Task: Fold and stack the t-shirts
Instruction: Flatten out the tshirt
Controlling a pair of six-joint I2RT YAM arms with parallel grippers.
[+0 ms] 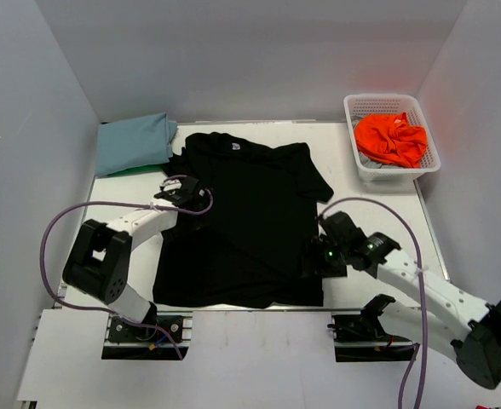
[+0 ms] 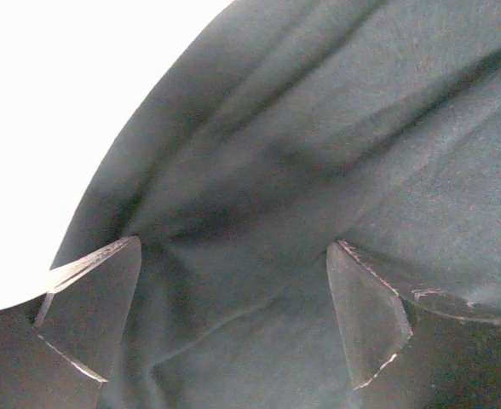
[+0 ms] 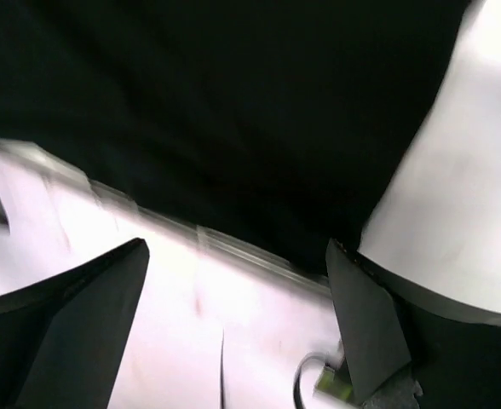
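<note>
**A:** What is the work surface, and what encloses it?

**B:** A flat, matte white table (image 1: 378, 221), bounded on three sides by plain pale grey walls (image 1: 250, 51). A metal rail (image 3: 233, 247) runs along its near edge and is blurred in the right wrist view.

**A:** Where do the garments lie?

**B:** The black t-shirt (image 1: 242, 221) is spread at the centre of the table, with its collar toward the back wall and its sleeves out. It is a soft knit with shallow wrinkles, and a diagonal crease crosses its lower half. At back left, a folded light blue t-shirt (image 1: 135, 141) forms a smooth rectangle on top of a green t-shirt (image 1: 131, 171), of which only a thin strip shows. The orange t-shirt (image 1: 391, 139) is crumpled inside a white perforated plastic basket (image 1: 353, 104) at back right.

**A:** And the fingers?

**B:** The left gripper (image 1: 181, 189) is over the black shirt's body at the left side edge. Its fingers are spread wide, with dark cloth below and between them and nothing pinched. Whether the tips touch the cloth cannot be told. The right gripper (image 1: 317, 254) is at the shirt's lower right edge, likewise spread wide and grasping nothing. The hem and bare table show beneath it.
</note>
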